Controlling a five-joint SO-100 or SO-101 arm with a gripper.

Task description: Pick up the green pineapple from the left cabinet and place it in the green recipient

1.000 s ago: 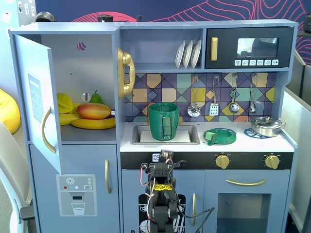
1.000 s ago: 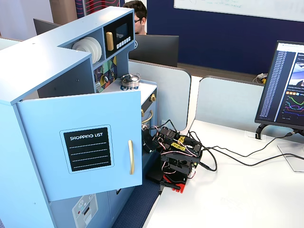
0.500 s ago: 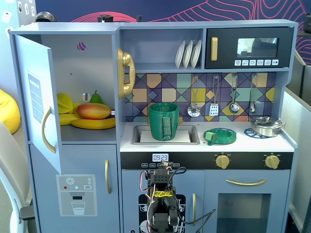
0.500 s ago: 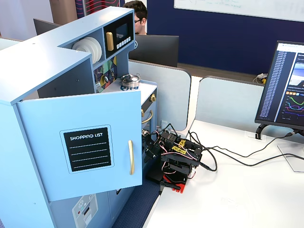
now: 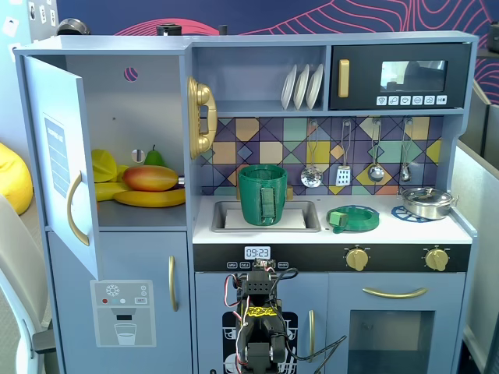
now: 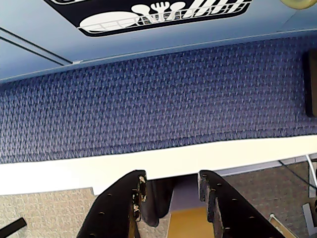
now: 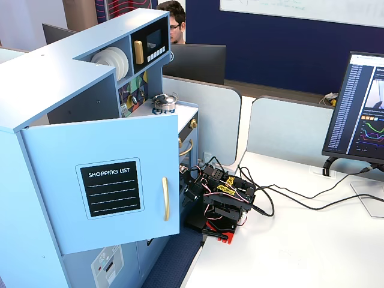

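One door of the left cabinet [image 5: 117, 140] stands open at the left of a fixed view. On its shelf lie a red-orange mango [image 5: 150, 178] and yellow bananas [image 5: 148, 199]; a small smooth green tip [image 5: 153, 157] shows behind the mango, too hidden to tell whether it is the green pineapple. The green recipient [image 5: 262, 194] stands upright in the sink. Below it the arm [image 5: 256, 327] is folded low. In the wrist view the fingers [image 6: 218, 198] are spread, empty, over blue carpet [image 6: 158, 94].
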